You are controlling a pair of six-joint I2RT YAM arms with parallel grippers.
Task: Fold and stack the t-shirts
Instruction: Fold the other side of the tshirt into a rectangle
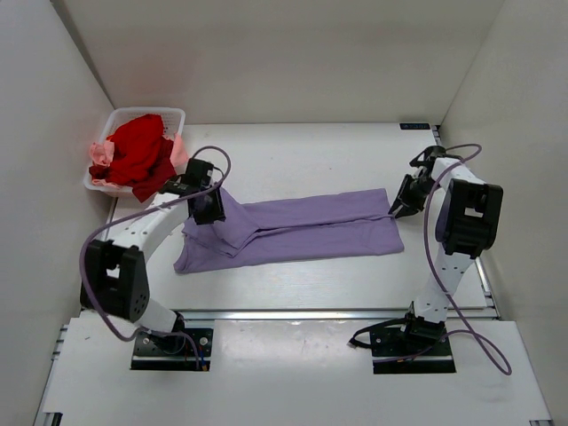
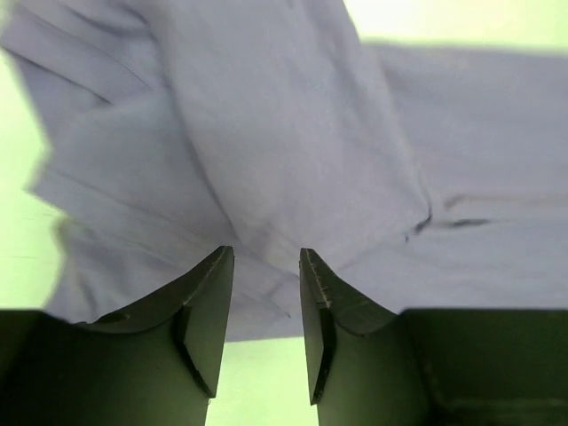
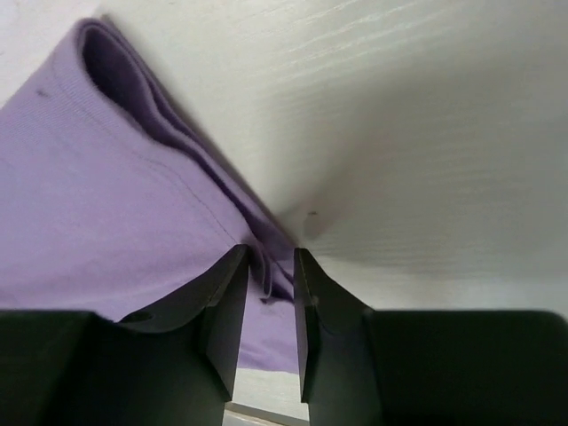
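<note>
A lavender t-shirt [image 1: 311, 226] lies folded into a long strip across the middle of the table. My left gripper [image 1: 213, 209] hovers over its bunched left end, where a sleeve is turned over. In the left wrist view this gripper [image 2: 266, 256] is open, with the lavender cloth [image 2: 266, 133] beyond the tips and nothing between them. My right gripper [image 1: 395, 210] is at the strip's right edge. Seen from the right wrist, it [image 3: 269, 253] stands slightly open, astride the folded hem of the shirt [image 3: 106, 204], which rests on the table. A red t-shirt [image 1: 138, 151] and a pale pink one [image 1: 99, 155] are piled in the basket.
The white plastic basket [image 1: 146, 112] stands at the far left corner against the side wall. White walls close in the table [image 1: 311, 160] on three sides. Both arm bases sit at the near edge, with cables trailing beside them.
</note>
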